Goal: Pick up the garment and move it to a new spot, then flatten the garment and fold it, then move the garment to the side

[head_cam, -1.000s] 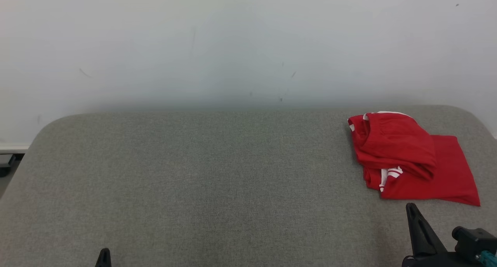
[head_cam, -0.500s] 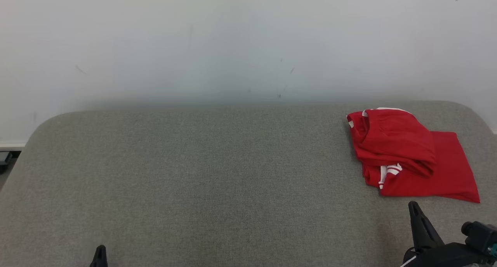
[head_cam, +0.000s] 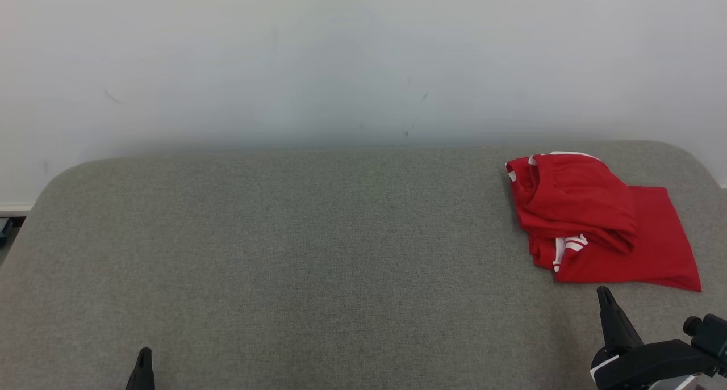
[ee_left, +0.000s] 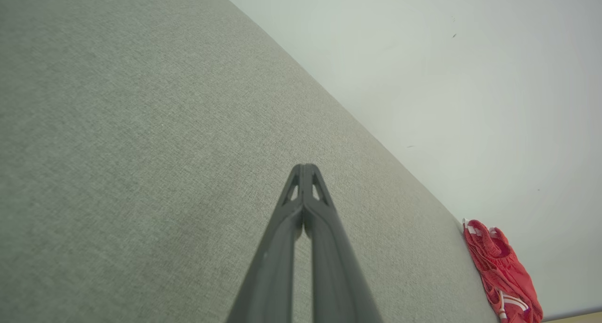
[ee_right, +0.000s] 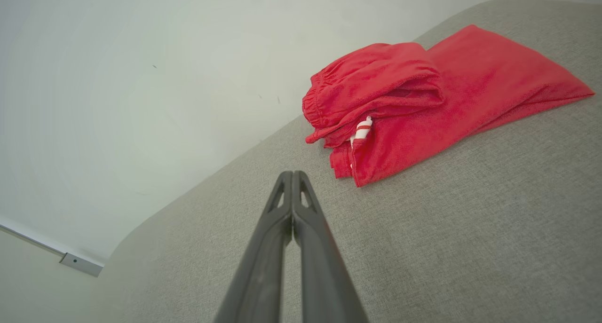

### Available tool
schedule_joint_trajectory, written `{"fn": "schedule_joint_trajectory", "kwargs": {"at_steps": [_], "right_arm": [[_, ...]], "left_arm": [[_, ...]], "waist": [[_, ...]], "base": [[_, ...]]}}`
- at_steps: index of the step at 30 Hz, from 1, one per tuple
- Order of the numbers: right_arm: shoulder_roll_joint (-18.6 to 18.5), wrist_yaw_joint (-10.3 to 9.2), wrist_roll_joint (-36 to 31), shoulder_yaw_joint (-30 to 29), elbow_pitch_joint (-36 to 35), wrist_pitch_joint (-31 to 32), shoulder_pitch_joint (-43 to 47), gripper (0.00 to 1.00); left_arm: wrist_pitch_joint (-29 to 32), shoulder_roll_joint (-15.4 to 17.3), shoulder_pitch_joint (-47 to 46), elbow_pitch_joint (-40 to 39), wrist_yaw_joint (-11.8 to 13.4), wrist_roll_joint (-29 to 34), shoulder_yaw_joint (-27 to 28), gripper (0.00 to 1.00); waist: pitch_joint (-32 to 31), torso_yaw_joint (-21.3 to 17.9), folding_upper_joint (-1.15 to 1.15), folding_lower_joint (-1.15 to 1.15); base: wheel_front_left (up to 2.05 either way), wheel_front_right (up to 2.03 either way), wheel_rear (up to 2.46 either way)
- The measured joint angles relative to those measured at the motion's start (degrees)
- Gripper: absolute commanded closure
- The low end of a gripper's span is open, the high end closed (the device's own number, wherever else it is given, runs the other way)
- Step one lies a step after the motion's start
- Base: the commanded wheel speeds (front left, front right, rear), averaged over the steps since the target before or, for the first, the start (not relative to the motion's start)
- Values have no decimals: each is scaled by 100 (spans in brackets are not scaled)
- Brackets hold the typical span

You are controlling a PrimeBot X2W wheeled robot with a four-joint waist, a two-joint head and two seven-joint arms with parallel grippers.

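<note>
The red shorts lie by the counter's far right corner, beyond the right gripper (its jaws, and the left gripper's, pressed together). Loosely folded, white stripes showing.

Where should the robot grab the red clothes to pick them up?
Probably the thick near-left corner of the red garment, where folded layers bunch beside the white stripes. Come from the near side with the right hand, shut now and closest. The flat right part lies too thin to pinch easily.
</note>
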Motion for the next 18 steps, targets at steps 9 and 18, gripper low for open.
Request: {"fn": "schedule_joint_trajectory", "kwargs": {"at_steps": [9, 18], "right_arm": [[135, 130, 639, -174, 70, 194, -52, 100], [275, 263, 1272, -346, 189, 378, -164, 100]], "left_arm": [[163, -83, -111, 51, -151, -704, 148, 100], [360, -166, -229, 83, -255, -1412, 285, 100]], "waist": [[53, -22, -1, 0], [106, -45, -1, 0]], "base": [[0, 0, 0], [0, 0, 0]]}}
